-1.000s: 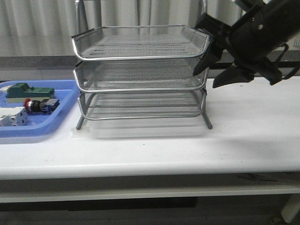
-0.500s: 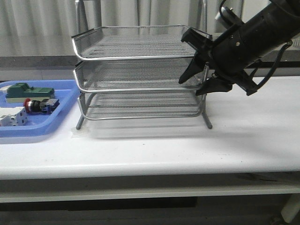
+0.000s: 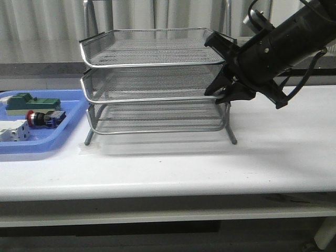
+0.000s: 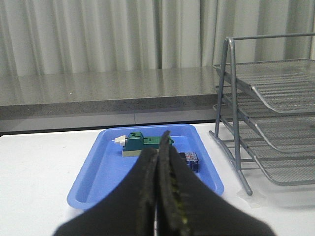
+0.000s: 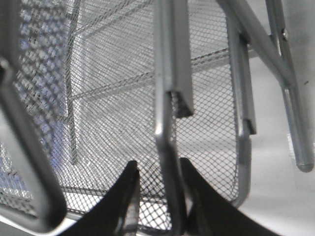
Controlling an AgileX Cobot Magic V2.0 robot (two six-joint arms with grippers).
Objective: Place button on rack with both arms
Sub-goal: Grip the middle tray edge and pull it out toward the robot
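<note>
The button (image 3: 44, 118), with a red head and blue-and-black body, lies in the blue tray (image 3: 73, 113) at the left. In the left wrist view only its blue body (image 4: 190, 160) shows beside my fingers. The silver three-tier mesh rack (image 3: 152, 52) stands mid-table. My right gripper (image 3: 214, 93) is at the right end of the rack's middle tier. In the right wrist view its fingers (image 5: 157, 169) straddle a rim wire (image 5: 165, 123), one finger touching it and the other a little apart. My left gripper (image 4: 160, 145) is shut and empty, well short of the tray, and is out of the front view.
A green flat block (image 3: 31, 101) and a white breaker (image 3: 13, 131) share the blue tray (image 4: 98, 172) with the button. The green block also shows in the left wrist view (image 4: 135, 142). The rack's frame (image 4: 231, 113) stands just right of the tray. A grey ledge and curtains lie behind the table.
My right gripper has moved left and down onto the right end of the rack's middle tier, and its jaws have narrowed round the rim. The rack and tray have hardly moved.
</note>
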